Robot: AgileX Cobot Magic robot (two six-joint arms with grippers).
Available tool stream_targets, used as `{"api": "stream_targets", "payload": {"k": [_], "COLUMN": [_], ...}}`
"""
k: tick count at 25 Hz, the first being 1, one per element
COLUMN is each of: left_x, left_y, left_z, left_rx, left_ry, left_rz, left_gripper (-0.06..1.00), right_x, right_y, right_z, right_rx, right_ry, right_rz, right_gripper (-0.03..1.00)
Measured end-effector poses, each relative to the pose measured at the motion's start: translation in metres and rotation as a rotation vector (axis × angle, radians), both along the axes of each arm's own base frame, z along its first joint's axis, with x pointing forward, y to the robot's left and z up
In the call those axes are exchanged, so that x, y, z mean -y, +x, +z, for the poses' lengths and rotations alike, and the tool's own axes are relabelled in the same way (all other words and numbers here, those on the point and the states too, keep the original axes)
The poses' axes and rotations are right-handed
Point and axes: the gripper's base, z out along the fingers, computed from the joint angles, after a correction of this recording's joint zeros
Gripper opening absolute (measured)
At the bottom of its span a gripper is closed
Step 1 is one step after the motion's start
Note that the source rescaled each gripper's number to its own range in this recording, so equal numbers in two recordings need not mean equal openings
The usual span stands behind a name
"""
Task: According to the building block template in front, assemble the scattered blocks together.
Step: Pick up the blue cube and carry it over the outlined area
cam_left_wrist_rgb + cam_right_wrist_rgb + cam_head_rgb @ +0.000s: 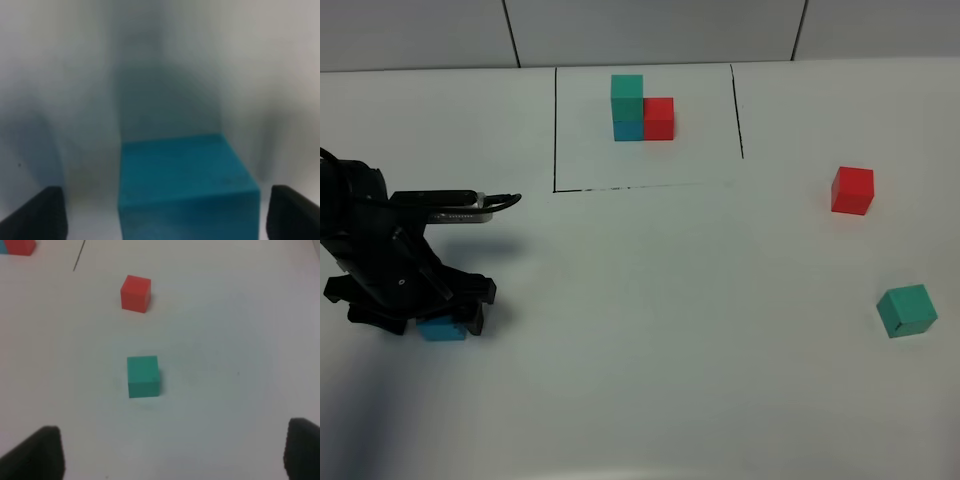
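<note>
Now low at the table, left gripper (438, 318) straddles the blue cube (185, 175), jaws spread, gaps either side.
Right gripper (175, 447) spread, empty; red cube (852, 190) and green cube (906, 310) lie apart, far from the 3-cube template (642, 108).

No text, label, brand, number or sign could be read in any view. Faces of the building block template (642, 108) and the scattered blocks (852, 190) were recorded plain. No characters were formed by the black lines (555, 130) on the counter (670, 300).

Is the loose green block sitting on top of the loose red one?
No, the loose green block lies by itself, well apart from the loose red block.
</note>
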Motion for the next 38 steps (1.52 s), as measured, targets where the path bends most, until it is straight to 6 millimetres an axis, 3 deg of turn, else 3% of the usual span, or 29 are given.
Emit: {"api": "stream_targets", "payload": {"k": [3, 6, 12, 16, 23, 32, 38], "left_x": [0.000, 0.000, 0.004, 0.021, 0.085, 0.180, 0.222], "left_y": [0.000, 0.000, 0.013, 0.026, 0.054, 0.085, 0.093], "left_z": [-0.001, -0.001, 0.016, 0.038, 0.067, 0.063, 0.051], "left_rx": [-0.005, -0.006, -0.035, -0.009, 0.015, 0.011, 0.028], "left_ry": [0.001, 0.000, -0.001, -0.004, -0.005, 0.034, 0.052], "left_rz": [0.000, 0.001, -0.072, -0.286, -0.746, -1.148, -1.262], "left_gripper": [0.48, 0.01, 0.00, 0.00, 0.00, 0.00, 0.00], "right_x": [0.000, 0.000, 0.000, 0.000, 0.000, 0.000, 0.000], "right_y": [0.000, 0.000, 0.000, 0.000, 0.000, 0.000, 0.000], "right_z": [0.000, 0.000, 0.000, 0.000, 0.000, 0.000, 0.000], "right_rx": [0.000, 0.000, 0.000, 0.000, 0.000, 0.000, 0.000], "right_ry": [0.000, 0.000, 0.000, 0.000, 0.000, 0.000, 0.000], "right_rz": [0.000, 0.000, 0.000, 0.000, 0.000, 0.000, 0.000], "right_gripper": [0.77, 0.77, 0.77, 0.77, 0.77, 0.77, 0.77]}}
